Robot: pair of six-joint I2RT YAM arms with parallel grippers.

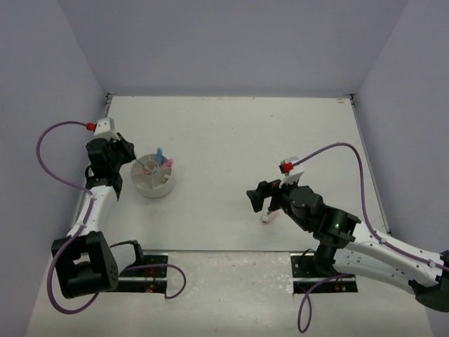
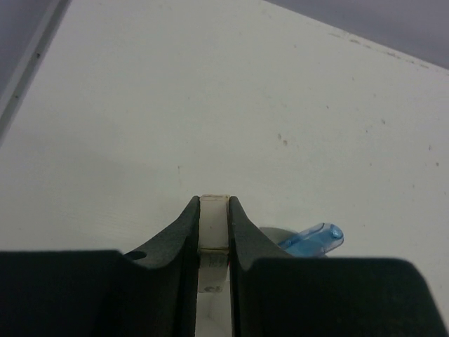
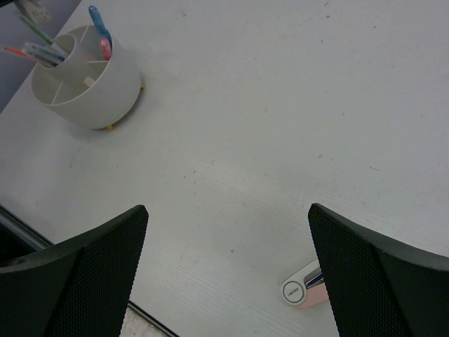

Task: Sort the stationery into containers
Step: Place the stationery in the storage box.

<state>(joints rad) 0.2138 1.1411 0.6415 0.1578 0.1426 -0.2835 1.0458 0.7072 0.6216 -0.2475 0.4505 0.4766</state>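
The round white container [image 1: 154, 184] stands at the left, split into compartments, with a blue marker [image 1: 161, 154] and pink pens in it. My left gripper [image 1: 129, 145] hovers at its left rim, shut on a small white eraser block [image 2: 213, 221]. The blue marker [image 2: 312, 241] shows just right of the fingers. My right gripper [image 1: 261, 203] is open over the table's middle right. A short white-and-pink piece of stationery [image 3: 305, 288] lies on the table by its right finger. The container [image 3: 91, 98] shows far off in the right wrist view.
The table's left edge rail [image 1: 106, 112] runs close behind the left arm. Purple cables [image 1: 49, 133] loop beside both arms. The base plates [image 1: 151, 270] sit at the near edge.
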